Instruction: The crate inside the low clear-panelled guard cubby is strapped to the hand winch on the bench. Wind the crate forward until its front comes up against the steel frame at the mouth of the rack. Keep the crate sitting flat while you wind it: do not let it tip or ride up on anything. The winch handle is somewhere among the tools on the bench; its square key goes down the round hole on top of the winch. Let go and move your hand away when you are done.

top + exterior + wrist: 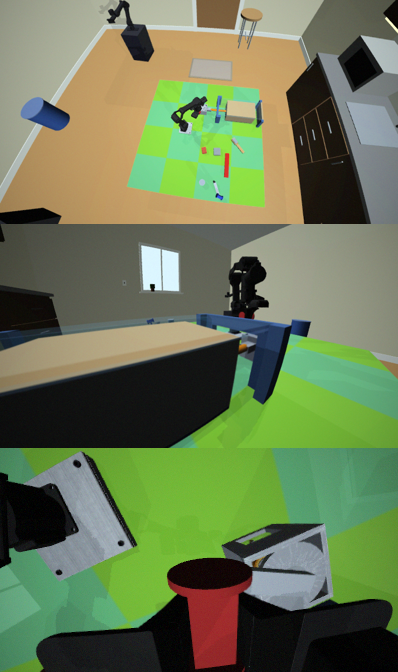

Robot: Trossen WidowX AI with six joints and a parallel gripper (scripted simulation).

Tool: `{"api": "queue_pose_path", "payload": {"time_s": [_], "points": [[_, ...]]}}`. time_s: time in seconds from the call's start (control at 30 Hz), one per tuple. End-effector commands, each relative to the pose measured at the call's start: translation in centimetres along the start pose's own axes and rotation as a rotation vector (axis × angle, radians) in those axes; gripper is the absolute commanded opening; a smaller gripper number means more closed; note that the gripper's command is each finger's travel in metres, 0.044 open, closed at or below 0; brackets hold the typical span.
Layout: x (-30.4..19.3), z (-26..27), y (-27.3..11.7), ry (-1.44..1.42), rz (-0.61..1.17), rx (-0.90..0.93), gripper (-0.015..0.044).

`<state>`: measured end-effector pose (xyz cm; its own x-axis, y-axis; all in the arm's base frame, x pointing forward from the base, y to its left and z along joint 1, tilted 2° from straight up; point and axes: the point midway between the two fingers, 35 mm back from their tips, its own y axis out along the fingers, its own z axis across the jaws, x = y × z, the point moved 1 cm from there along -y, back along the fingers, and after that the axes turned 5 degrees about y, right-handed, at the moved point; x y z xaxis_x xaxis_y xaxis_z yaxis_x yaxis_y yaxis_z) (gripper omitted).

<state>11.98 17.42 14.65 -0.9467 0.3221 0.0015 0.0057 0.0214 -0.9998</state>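
In the top view, the claw is down beside the hand winch, a trace of red at its tip. The crate sits inside the guard cubby, joined to the winch by an orange strap. Bare strap shows between its front and the blue frame at the rack mouth, so the pull still has to be made.

In the exterior view, the crate looks flat and the strap leads out past the frame. Red shows under the claw, but the frame hides the lower part of the winch, and whether the key is in the hole cannot be told.

In the wrist view, the claw is closed around a red flanged grip, probably the winch handle's. The winch lies just beyond it, its top hole not discernible. The step in hand seems to be cranking the handle round on the winch. The next move calls for cranking the seated handle further round to draw the crate forward.
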Motion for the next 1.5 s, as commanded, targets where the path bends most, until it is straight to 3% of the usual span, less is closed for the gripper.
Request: {"api": "queue_pose_path", "payload": {"time_s": [0.0, 1.47], "points": [[-1.5, -0.1, 0.1, 0.013, 0.035, 0.005, 0.0000], [-6.3, -1.9, -0.1, 0.013, 0.040, 0.004, 0.0000]]}}
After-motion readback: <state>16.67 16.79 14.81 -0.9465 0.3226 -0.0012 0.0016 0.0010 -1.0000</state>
